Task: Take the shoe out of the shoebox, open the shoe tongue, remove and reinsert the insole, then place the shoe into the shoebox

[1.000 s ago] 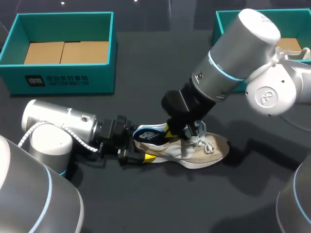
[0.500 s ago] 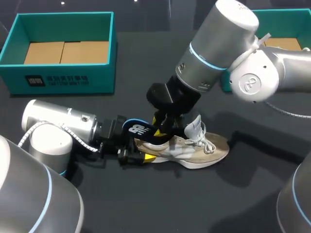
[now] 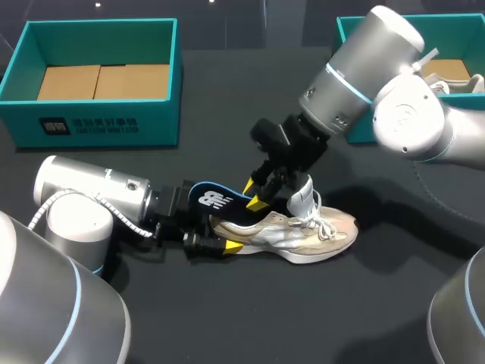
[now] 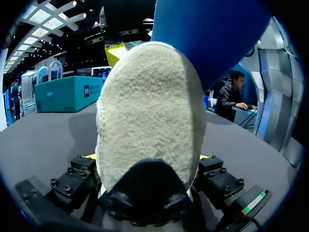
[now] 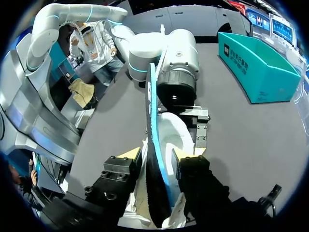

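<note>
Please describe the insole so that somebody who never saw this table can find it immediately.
On the dark table, find the beige shoe lying near its middle. The insole rises out of its opening toward the heel, pinched by the right gripper. It alone is a thin, dark blue sheet bearing a white mark.

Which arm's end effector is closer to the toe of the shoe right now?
Right. The right end effector holds the insole above the middle of the shoe, while the left end effector clamps the heel, opposite the toe.
</note>
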